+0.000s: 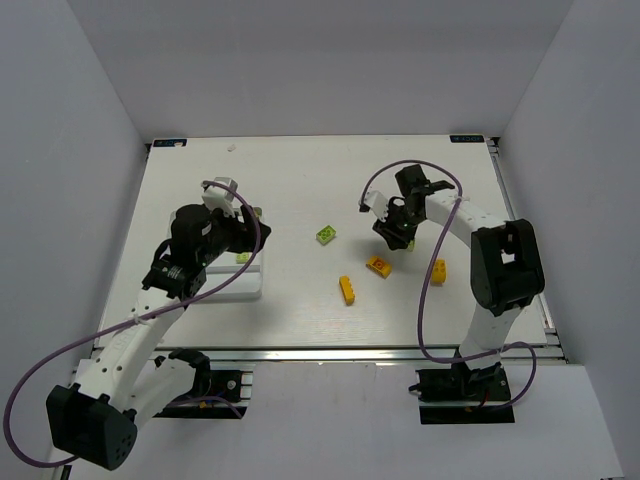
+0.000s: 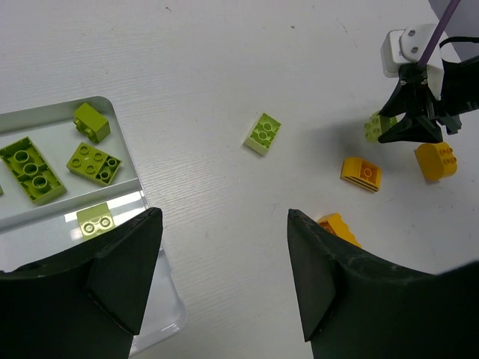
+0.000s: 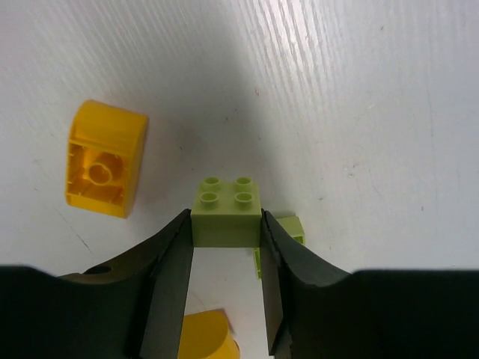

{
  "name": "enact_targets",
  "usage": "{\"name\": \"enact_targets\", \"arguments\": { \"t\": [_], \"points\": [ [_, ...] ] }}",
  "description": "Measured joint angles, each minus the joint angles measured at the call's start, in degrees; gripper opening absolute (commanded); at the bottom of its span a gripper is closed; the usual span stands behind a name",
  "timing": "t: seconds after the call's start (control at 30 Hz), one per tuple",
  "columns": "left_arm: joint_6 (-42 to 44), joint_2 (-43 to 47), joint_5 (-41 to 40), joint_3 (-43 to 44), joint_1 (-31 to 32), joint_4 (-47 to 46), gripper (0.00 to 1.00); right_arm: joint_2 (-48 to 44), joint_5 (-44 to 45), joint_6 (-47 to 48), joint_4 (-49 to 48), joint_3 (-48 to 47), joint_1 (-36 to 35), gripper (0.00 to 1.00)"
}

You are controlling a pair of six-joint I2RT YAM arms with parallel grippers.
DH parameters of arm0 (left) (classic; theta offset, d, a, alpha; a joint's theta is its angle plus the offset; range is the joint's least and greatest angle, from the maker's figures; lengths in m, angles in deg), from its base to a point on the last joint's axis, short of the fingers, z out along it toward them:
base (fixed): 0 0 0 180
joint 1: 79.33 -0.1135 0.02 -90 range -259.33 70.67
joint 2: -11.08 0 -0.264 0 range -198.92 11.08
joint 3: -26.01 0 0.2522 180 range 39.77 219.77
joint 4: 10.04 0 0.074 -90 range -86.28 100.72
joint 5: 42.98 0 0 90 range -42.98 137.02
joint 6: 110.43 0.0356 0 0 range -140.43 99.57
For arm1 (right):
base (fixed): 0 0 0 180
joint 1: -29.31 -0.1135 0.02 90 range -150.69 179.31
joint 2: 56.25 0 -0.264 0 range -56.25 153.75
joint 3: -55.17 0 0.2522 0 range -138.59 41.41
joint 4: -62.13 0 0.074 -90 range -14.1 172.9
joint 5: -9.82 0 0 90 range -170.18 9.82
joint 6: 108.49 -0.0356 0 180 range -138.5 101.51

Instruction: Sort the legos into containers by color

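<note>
**Right claw clamped on a lime brick; tray well away at 9 o'clock**

In the right wrist view, the right gripper [image 3: 226, 224] is seen closed on a lime green brick [image 3: 226, 208]. The brick is pinched on two opposite sides, with its studs turned toward the camera. A yellow brick [image 3: 105, 158] lies apart from it on the table [image 3: 359, 90] at 10 o'clock. A smaller green piece [image 3: 288, 228] is glimpsed just beside it at 3 o'clock.

Overhead, the white tray [image 1: 245, 288] is found well apart, between 8 and 9 o'clock from that claw. A loose green brick [image 1: 326, 236] lies on the table between them. The left gripper [image 2: 224, 224] is held with its jaws apart and empty at the tray's edge, so the left arm is the nearer one. Green bricks [image 2: 93, 163] are gathered in the tray. A carry toward 9 o'clock is judged to be what the coming move needs.
</note>
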Motion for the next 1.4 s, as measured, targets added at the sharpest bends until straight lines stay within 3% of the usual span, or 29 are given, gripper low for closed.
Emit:
{"name": "enact_targets", "arguments": {
  "t": [0.23, 0.4, 0.67, 0.83, 1.03, 1.2, 1.4],
  "points": [
    [0.4, 3.4, 0.0, -1.6, -0.4, -0.7, 0.78, -3.0, -3.6, -5.1, 0.7, -6.4, -6.4, 0.00],
    [1.0, 9.8, -1.0, -3.7, -0.5, -2.7, 0.78, -1.4, -7.5, -10.9, -0.9, -17.6, -17.6, 0.00],
    [2.2, 21.8, -6.0, -8.1, -0.5, -7.1, 0.78, 15.3, -18.0, -23.6, -8.0, -39.2, -27.8, 0.00],
    [2.8, 24.3, -8.9, -9.0, -0.5, -8.7, 0.78, 24.4, -19.5, -29.9, -12.9, -43.6, -29.7, 0.00],
    [3.4, 23.2, -10.0, -9.0, -0.5, -9.0, 0.78, 29.7, -17.7, -32.0, -14.9, -44.0, -31.6, 0.18],
    [3.6, 22.9, -10.1, -9.0, -0.5, -9.0, 0.78, 30.5, -16.3, -32.0, -15.6, -44.0, -32.8, 0.48],
    [3.6, 22.9, -10.1, -9.0, -0.5, -9.0, 0.78, 30.6, -14.6, -32.2, -16.3, -44.0, -33.5, 0.58]
  ]
}}
